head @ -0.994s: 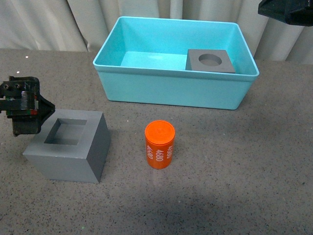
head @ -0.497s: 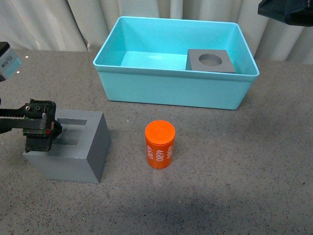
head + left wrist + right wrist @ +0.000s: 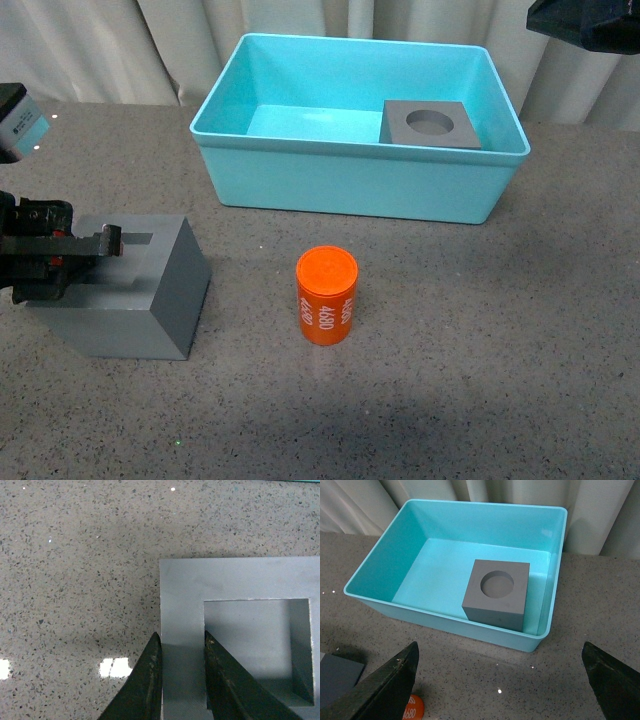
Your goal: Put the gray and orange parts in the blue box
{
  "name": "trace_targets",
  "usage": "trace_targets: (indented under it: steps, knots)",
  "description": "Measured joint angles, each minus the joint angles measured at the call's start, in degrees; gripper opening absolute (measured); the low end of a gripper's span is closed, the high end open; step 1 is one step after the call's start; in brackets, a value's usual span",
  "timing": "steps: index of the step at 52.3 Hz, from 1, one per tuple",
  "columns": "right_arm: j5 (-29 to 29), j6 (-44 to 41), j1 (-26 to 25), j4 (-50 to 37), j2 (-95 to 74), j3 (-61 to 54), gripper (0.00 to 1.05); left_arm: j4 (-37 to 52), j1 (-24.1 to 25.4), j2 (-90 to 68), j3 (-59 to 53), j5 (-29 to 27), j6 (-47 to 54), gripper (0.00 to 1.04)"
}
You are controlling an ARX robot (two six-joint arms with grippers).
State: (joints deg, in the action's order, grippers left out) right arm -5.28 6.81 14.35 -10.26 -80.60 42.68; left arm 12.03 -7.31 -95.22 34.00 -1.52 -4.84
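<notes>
Nearest, toward the front left corner of the speckled gray-brown bench [image 3: 480, 360], is the matte gray cube with a square recess [image 3: 125, 300]. In the front view its left side is masked by the left gripper [image 3: 72, 262], whose arm is cut off at the frame edge. The left wrist view settles the grasp. Two dark tapered fingers [image 3: 145, 680] stand close together astride one wall of this cube [image 3: 182, 595], one outside and one inside the recess, both touching it. Whether the cube rests on the bench cannot be told.

At mid-bench, well apart from it, the smooth orange cylinder [image 3: 327, 296] stands upright. The white numerals on its side are easy to read.

Toward the far edge sits the light turquoise-blue plastic box [image 3: 350, 190], rectangular, with a rolled rim. It holds one item, the matte gray cube with a round recess [image 3: 430, 125], near the front wall toward the right end and clear of the right wall.

The right gripper [image 3: 500, 650] hovers above the bench before the box, fingers spread wide, holding nothing. Only a dark fragment of it shows in the front view. A pale pleated curtain [image 3: 100, 45] closes the background.
</notes>
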Motion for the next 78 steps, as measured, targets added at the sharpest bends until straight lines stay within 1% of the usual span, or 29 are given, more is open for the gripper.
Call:
trace_targets:
  steps: [8,15,22,28,33,38,46,51,58,78]
  knots:
    - [0.0,0.0,0.0,0.0,0.0,0.0,0.95,-1.1,-0.4,2.7,0.0,-0.2,-1.4,0.18]
    - [0.0,0.0,0.0,0.0,0.0,0.0,0.95,-3.7,-1.7,7.3,1.3,0.2,-2.9,0.18]
    - [0.0,0.0,0.0,0.0,0.0,0.0,0.95,-4.8,-3.3,10.3,5.2,0.1,-4.2,0.18]
    - [0.0,0.0,0.0,0.0,0.0,0.0,0.95,-4.7,-4.8,10.4,11.3,-0.3,-5.1,0.18]
    - [0.0,0.0,0.0,0.0,0.0,0.0,0.95,-3.9,-6.4,6.5,19.1,-1.5,-5.8,0.18]
    - [0.0,0.0,0.0,0.0,0.0,0.0,0.95,-4.2,-7.9,-1.4,28.0,-2.5,-5.9,0.18]
    - [0.0,0.0,0.0,0.0,0.0,0.0,0.95,-5.6,-8.7,-12.2,38.2,-4.0,-5.7,0.18]
    - [0.0,0.0,0.0,0.0,0.0,0.0,0.95,-7.3,-8.7,-17.4,42.8,-4.7,-5.2,0.18]
    - [0.0,0.0,0.0,0.0,0.0,0.0,0.95,-8.5,-8.6,-21.5,45.0,-5.4,-4.2,0.18]
    - [0.0,0.0,0.0,0.0,0.0,0.0,0.95,-8.2,-8.4,-24.0,44.6,-3.4,-3.8,0.18]
